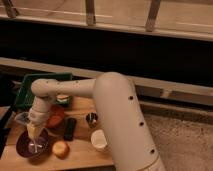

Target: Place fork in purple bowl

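I hold the gripper over the purple bowl, fork inside, so it drops cleanly; whether it is gripped, I cannot tell.

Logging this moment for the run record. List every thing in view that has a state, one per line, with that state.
hand: over the purple bowl, pointing down into it.
purple bowl: upright on the wooden table, left front.
fork: thin silvery piece at the hand's tip, inside the bowl.
red bowl: upright, behind the purple bowl.
white cup: upright, mouth up.
green bin: at the back.
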